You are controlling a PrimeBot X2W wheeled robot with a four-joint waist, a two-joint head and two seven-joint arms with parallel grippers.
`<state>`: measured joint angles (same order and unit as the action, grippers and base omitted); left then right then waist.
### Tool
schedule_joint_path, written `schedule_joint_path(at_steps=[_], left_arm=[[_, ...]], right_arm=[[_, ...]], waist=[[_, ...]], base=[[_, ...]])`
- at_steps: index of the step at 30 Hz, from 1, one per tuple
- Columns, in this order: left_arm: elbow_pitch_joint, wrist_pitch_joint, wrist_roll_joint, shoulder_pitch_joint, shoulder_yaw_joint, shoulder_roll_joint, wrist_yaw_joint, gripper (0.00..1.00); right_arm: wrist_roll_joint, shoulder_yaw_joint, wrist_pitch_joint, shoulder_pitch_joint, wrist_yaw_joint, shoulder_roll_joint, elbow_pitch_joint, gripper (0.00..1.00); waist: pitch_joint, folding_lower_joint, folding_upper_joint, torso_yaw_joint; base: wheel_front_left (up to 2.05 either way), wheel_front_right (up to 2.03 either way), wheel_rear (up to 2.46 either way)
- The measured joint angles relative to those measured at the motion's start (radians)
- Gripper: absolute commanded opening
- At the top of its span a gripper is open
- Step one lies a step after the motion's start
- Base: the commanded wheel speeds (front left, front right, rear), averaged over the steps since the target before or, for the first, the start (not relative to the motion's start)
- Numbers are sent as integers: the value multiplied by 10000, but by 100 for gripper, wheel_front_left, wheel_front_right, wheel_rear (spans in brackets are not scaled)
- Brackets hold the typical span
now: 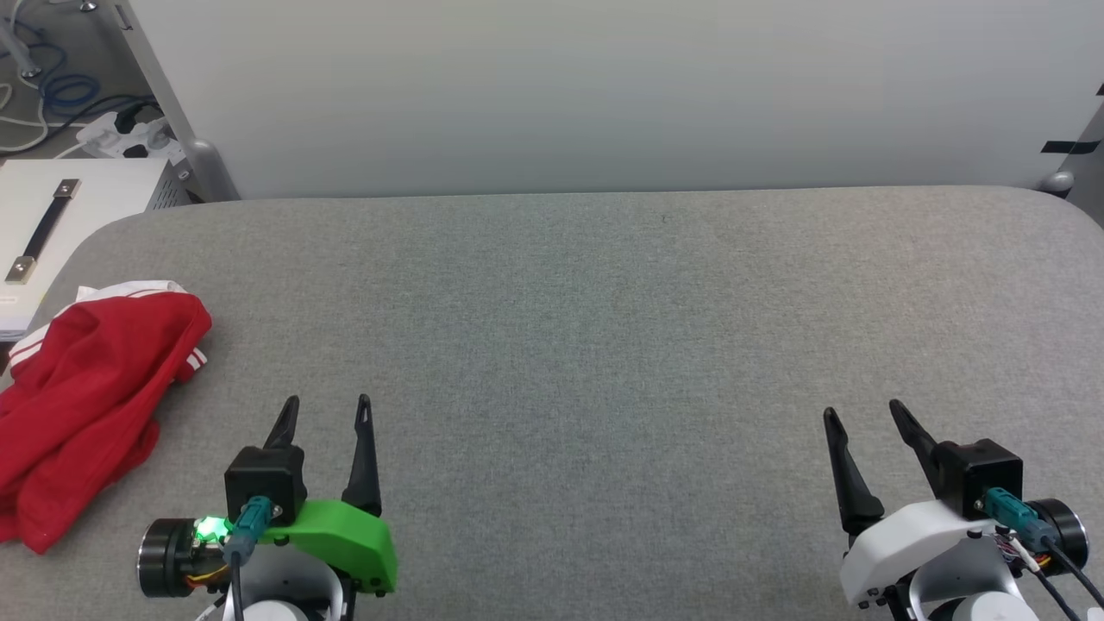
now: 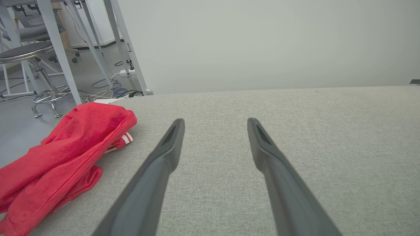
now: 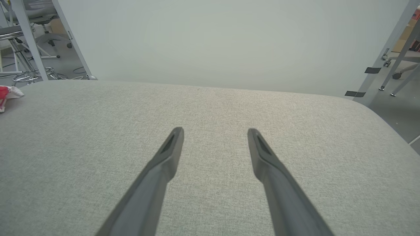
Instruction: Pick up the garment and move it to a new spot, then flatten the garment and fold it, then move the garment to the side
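Both arms are held up above the near side of the grey fabric-topped counter point(image 1: 604, 328), well apart from each other. The left end effector point(image 1: 328, 401) has its two dark fingers point(image 2: 157, 170) spread wide with only bare grey cloth between them, and it grips nothing. The right end effector point(image 1: 862, 408) stands the same way, its prongs parted and empty, with open counter ahead of it and to both sides.

The garment point(image 1: 86, 397) lies in a loose, crumpled heap to the left of the left end effector, near it but not touching, at the counter's left edge. It is mostly red, with a white band striped in red showing at the far end of the pile and another striped bit peeking out on the side facing the left end effector. From the left wrist the garment point(image 2: 65, 154) sits just left of the left-hand finger. From the right wrist, only a scrap of it point(image 3: 5, 93) shows far off to the left.

Beyond the garment, farther left of the left end effector, is a white box point(image 1: 52, 224) with a dark strap handle. A pale wall point(image 1: 604, 86) rises straight ahead of both end effectors, behind the counter's far edge.
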<state>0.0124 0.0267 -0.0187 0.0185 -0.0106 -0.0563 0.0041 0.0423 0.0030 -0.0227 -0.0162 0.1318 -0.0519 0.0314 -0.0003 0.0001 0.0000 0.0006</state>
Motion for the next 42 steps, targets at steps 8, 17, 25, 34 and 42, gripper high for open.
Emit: schedule_joint_path(at_steps=[8, 17, 25, 34, 42], left_arm=[[0, 167, -13, -7, -77, 0, 0, 100], [48, 353, -59, -14, -117, 0, -2, 100], [201, 533, -161, -53, -134, 0, -17, 100], [483, 713, -309, -213, -146, 0, -61, 100], [761, 884, -437, -258, -155, 0, -88, 100]], right_arm=[[236, 17, -132, 105, 0, 0, 59, 100], [514, 2, -174, 184, 0, 0, 54, 100], [616, -10, -261, 198, 0, 0, 6, 100], [688, -23, -347, 267, 0, 0, -105, 100], [775, -25, -359, 283, 0, 0, -251, 100]], waist=[[-21, 0, 0, 12], [-52, 0, 0, 8], [-75, 0, 0, 3], [-103, 0, 0, 5], [-119, 0, 0, 32]], base=[[0, 0, 0], [0, 0, 0], [0, 0, 0], [0, 0, 0], [0, 0, 0]])
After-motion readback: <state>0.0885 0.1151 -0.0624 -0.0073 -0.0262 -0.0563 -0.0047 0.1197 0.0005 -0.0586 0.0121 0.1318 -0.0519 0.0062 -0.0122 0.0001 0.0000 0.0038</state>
